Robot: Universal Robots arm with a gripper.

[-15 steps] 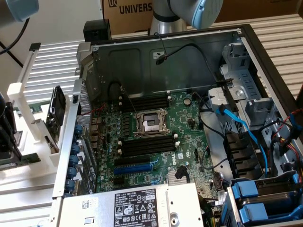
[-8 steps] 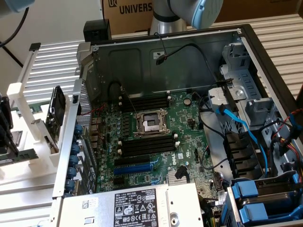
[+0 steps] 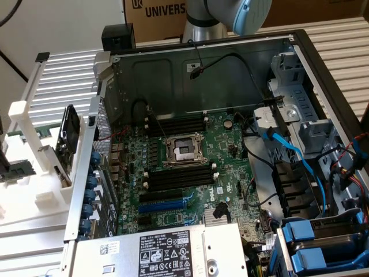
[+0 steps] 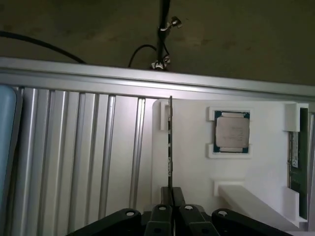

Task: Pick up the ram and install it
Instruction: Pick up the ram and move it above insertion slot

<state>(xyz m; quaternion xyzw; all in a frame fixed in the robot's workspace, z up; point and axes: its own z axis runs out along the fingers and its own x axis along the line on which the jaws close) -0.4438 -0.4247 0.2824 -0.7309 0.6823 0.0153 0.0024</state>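
Observation:
The ram (image 4: 170, 142) shows edge-on as a thin dark strip in the wrist view, standing over the white holder (image 4: 192, 167). My gripper (image 4: 170, 190) is shut on its near end, one finger pressed against each side. Whether the stick still sits in the holder's notch I cannot tell. At the exterior view's left edge, a dark part of the gripper (image 3: 3, 163) hangs over the white holder (image 3: 40, 173), with a bit of green board (image 3: 18, 168) beside it. The motherboard's long black memory slots (image 3: 177, 124) lie inside the open computer case (image 3: 300, 52), far from the gripper.
A square silver processor chip (image 4: 232, 134) rests in a pocket of the holder, and another green board (image 4: 295, 162) lies along its far side. Ribbed aluminium table (image 4: 78, 152) borders the holder. In the case, loose black and blue cables (image 3: 288, 150) run beside the processor socket (image 3: 183, 150). A black card (image 3: 69, 135) stands outside the case wall.

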